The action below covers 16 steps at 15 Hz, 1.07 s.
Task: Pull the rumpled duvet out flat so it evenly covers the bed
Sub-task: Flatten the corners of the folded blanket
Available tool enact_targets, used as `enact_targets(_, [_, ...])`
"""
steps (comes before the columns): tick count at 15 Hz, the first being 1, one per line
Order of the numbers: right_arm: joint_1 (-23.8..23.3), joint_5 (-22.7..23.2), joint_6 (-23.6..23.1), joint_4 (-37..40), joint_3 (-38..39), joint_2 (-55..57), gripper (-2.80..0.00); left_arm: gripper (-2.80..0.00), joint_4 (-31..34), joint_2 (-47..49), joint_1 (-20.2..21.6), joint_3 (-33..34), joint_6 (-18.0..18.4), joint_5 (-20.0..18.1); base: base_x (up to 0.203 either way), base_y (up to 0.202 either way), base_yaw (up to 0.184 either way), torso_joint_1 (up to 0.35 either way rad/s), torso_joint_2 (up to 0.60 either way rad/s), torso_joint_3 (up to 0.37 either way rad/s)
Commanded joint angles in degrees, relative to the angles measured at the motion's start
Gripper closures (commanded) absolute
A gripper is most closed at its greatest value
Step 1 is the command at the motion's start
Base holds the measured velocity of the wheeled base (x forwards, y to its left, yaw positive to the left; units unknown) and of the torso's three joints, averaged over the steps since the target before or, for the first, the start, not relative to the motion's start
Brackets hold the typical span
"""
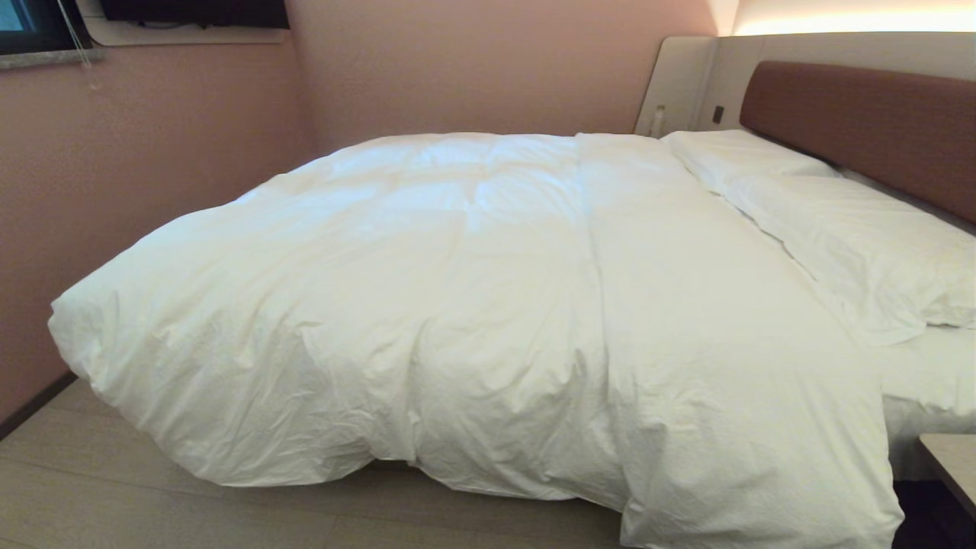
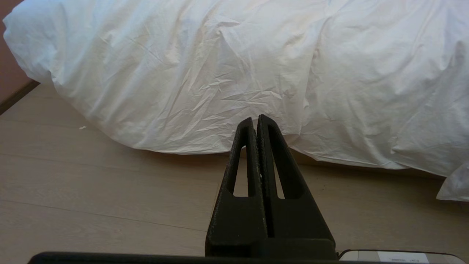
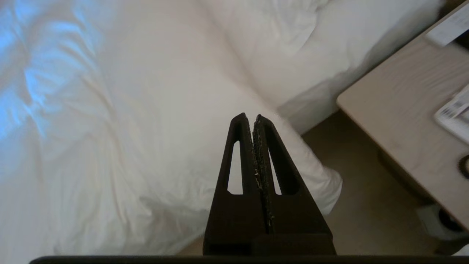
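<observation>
Two pillows (image 1: 839, 229) lie beside our duvet (image 1: 473, 320); a side table (image 3: 410, 121) stands near; our left gripper (image 2: 257, 119) and right gripper (image 3: 250, 117) are clenched, empty.

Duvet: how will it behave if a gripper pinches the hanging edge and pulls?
The duvet creases and droops over the bed edge, so it is likely floppy and will stretch locally. It looks puffy and mattress-wide, so probably bulky and draggy. Its smooth cotton may slip from a shallow pinch.

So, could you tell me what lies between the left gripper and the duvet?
Only bare floor, in the left wrist view; the shut left gripper is short of the duvet.
</observation>
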Motion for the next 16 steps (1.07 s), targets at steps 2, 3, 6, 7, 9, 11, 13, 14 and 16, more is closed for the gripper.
enact_targets(2, [6.22, -1.67, -2.25, -1.49, 5.00, 4.12, 0.00, 0.00, 0.04, 0.00, -0.04, -0.04, -0.02, 0.00, 0.000, 0.000, 0.000, 0.000, 0.00, 0.000])
enact_targets(3, [7.32, -1.69, -3.73, -3.26, 6.99, 5.36, 0.00, 0.00, 0.04, 0.00, -0.04, 0.03, -0.02, 0.00, 0.000, 0.000, 0.000, 0.000, 0.00, 0.000])
enact_targets(6, [8.00, -2.11, -6.17, -10.95, 11.33, 9.84, 0.00, 0.00, 0.04, 0.00, -0.02, 0.01, -0.02, 0.00, 0.000, 0.000, 0.000, 0.000, 0.00, 0.000])
enact_targets(7, [7.99, -2.14, -7.82, -12.97, 12.29, 11.33, 0.00, 0.00, 0.04, 0.00, -0.02, 0.05, -0.02, 0.00, 0.000, 0.000, 0.000, 0.000, 0.00, 0.000])
enact_targets(9, [7.97, -2.02, -9.39, -14.11, 12.63, 14.30, 0.00, 0.00, 0.04, 0.00, 0.04, -0.04, -0.02, 0.00, 0.000, 0.000, 0.000, 0.000, 0.00, 0.000])
enact_targets(11, [7.80, -2.03, -10.66, -14.35, 13.22, 17.85, 0.00, 0.00, 0.04, 0.00, -0.04, 0.05, -0.02, 0.00, 0.000, 0.000, 0.000, 0.000, 0.00, 0.000])
enact_targets(13, [6.95, -1.82, -11.84, -14.54, 13.95, 21.77, 0.00, 0.00, 0.04, 0.00, -0.04, -0.03, -0.02, 0.00, 0.000, 0.000, 0.000, 0.000, 0.00, 0.000])
enact_targets(14, [6.35, -1.75, -12.28, -15.09, 14.51, 23.45, 0.00, 0.00, 0.04, 0.00, -0.04, -0.02, -0.02, 0.00, 0.000, 0.000, 0.000, 0.000, 0.00, 0.000])
enact_targets(16, [5.14, -1.64, -13.91, -19.69, 18.34, 25.01, 0.00, 0.00, 0.04, 0.00, -0.04, -0.04, -0.02, 0.00, 0.000, 0.000, 0.000, 0.000, 0.00, 0.000])
